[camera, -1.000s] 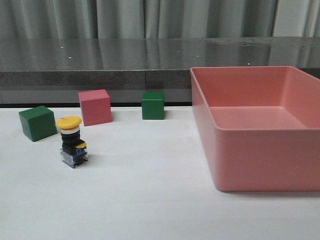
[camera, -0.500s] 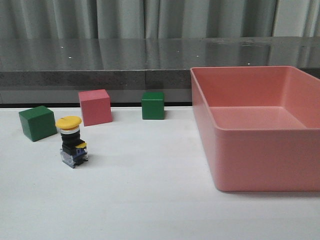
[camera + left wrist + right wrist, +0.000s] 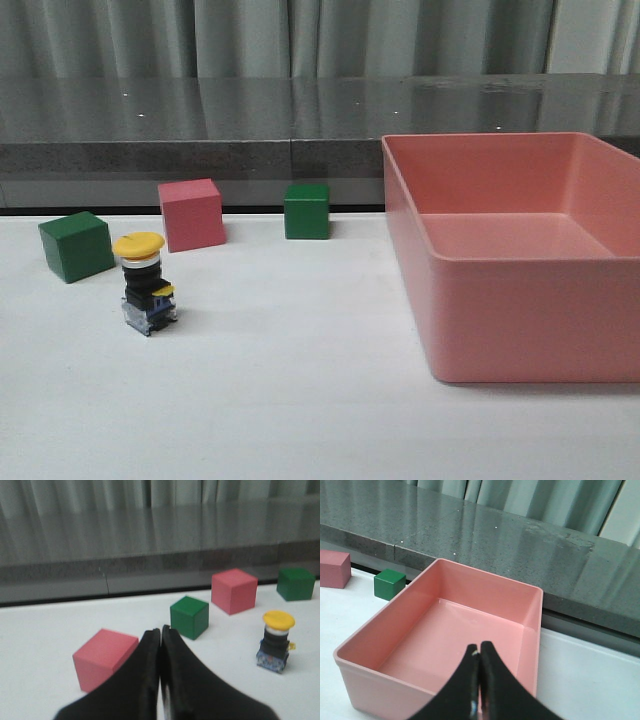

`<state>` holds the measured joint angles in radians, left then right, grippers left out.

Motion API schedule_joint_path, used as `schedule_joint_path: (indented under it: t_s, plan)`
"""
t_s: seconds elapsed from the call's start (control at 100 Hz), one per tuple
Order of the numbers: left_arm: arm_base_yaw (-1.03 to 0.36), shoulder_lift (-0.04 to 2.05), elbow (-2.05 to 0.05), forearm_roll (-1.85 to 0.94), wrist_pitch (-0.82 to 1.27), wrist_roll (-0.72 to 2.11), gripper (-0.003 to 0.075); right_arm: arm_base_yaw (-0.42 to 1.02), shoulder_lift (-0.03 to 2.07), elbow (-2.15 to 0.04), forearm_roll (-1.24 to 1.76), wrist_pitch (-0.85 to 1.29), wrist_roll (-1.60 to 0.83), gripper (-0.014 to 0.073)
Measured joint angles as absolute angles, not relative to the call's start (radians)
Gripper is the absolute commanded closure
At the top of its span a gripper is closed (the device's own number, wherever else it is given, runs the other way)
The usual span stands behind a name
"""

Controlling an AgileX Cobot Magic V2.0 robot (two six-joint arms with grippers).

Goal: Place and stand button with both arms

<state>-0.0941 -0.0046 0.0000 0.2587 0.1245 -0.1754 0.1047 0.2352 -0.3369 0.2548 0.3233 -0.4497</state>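
Both pincers are sitting pressed together, gripping nothing: my left pincer (image 3: 160, 630) and my right pincer (image 3: 479, 657). Ahead of the left one and off to its right, the button (image 3: 276, 641) is standing upright on the white table (image 3: 300, 400), yellow cap up, near a green cube (image 3: 189, 616). My right one is hovering in front of the pink bin (image 3: 530, 630).
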Motion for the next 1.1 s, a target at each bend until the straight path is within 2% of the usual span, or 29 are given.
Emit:
schedule_joint_path:
  t_s: [1.1]
  plan:
    - [-0.095, -0.005, 0.000, 0.287, 0.093, -0.207, 0.0740, 0.105, 0.227, -0.310, 0.255, 0.304, -0.447, 0.0655]
